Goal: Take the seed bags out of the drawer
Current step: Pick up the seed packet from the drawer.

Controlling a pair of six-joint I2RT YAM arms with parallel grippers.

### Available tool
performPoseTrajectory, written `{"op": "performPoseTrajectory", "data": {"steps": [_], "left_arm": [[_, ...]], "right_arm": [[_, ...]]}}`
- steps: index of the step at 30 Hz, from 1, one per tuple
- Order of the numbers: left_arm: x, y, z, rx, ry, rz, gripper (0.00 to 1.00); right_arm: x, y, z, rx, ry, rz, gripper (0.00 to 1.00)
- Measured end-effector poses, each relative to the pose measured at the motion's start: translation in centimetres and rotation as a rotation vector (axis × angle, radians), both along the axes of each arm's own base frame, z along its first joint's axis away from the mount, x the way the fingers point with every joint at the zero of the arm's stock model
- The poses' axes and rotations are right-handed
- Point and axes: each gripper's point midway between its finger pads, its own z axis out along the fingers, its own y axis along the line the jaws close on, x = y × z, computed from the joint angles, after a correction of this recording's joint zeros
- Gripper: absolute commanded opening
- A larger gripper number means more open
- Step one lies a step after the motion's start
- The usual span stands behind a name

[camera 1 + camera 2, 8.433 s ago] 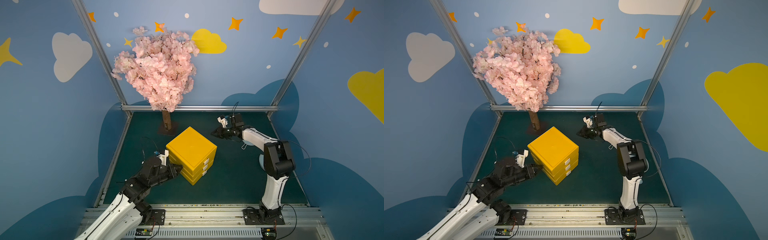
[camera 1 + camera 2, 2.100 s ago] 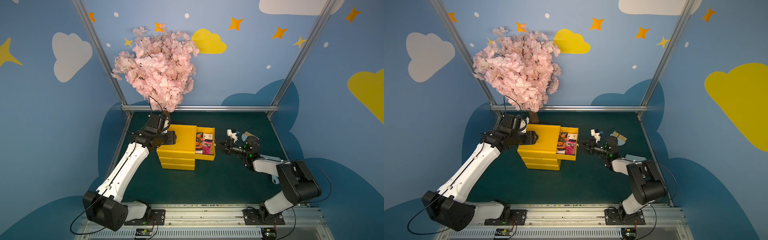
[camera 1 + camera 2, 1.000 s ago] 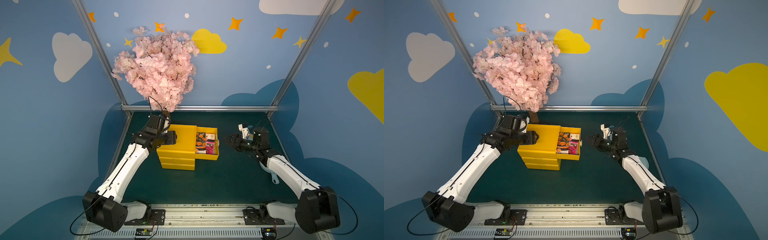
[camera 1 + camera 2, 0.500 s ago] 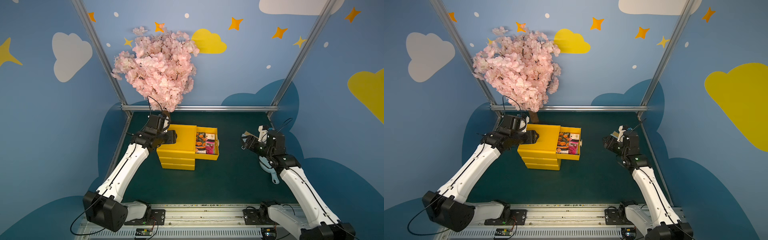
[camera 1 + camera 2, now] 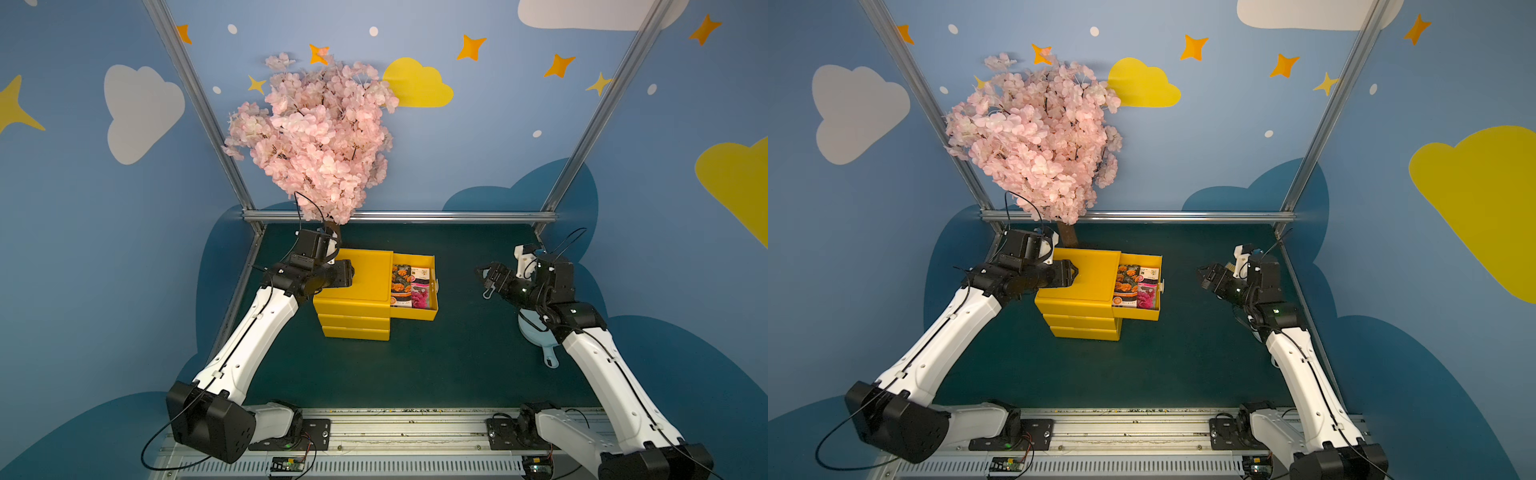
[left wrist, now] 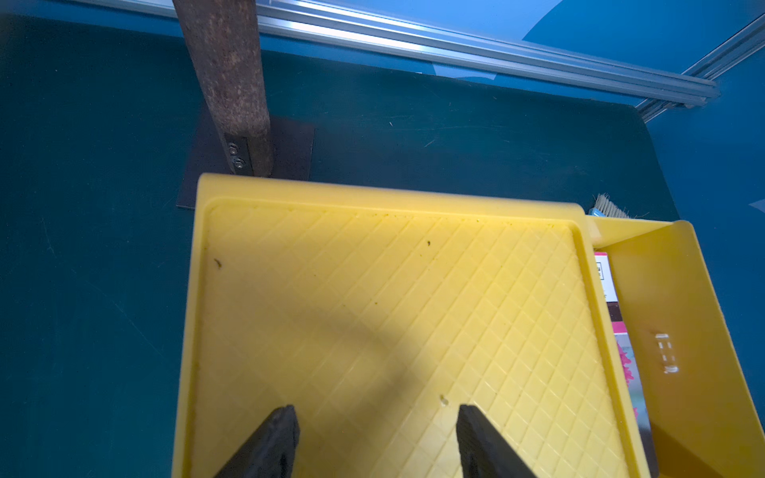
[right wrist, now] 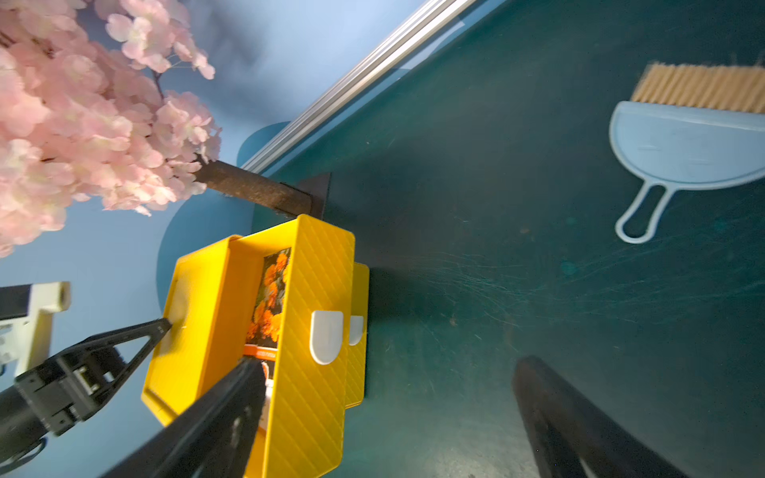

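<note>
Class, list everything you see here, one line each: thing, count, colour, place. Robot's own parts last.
Chest of drawers: one, yellow, mid-mat, top drawer pulled out.
Seed bags: two seen, orange-flowered and pink-flowered, flat in that drawer.
Tree: one, pink blossom, behind the chest.
Dustpan: one, pale blue, on the mat near the right arm.
Brush: one, tan bristles, behind the dustpan.
Mat: one, dark green, underneath everything.
Left tool: one, black, open, over the chest's top.
Right tool: one, black, open and empty, apart from the drawer.
</note>
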Motion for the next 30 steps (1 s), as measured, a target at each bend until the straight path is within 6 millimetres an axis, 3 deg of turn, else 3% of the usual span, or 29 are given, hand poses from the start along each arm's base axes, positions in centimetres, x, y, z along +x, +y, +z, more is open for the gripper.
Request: {"op": "performPoseTrajectory", "data": {"steps": [9, 14, 21, 27, 30], "left_arm": [[0.3, -0.1, 0.0, -0.016, -0.006, -0.002, 0.67], [0.5, -0.3, 0.0, -0.031, -0.017, -0.007, 0.67], [0.9, -0.6, 0.1, -0.058, -0.031, -0.018, 0.67], [1.0, -0.8, 0.1, -0.079, -0.038, -0.029, 0.67], [1.1, -0.9, 0.2, -0.088, -0.043, -0.035, 0.67]], "right_arm": [[1.2, 4.0, 2.3, 0.183, 0.065, 0.116, 0.98], [0.7, 6.2, 4.2, 0.227, 0.072, 0.159, 0.83], [1.2, 11.0, 8.2, 0.21, 0.05, 0.317, 0.8], [0.4, 15.4, 6.5, 0.14, 0.099, 0.43, 0.61], [0.3, 17.4, 4.7, 0.055, 0.139, 0.455, 0.58]]}}
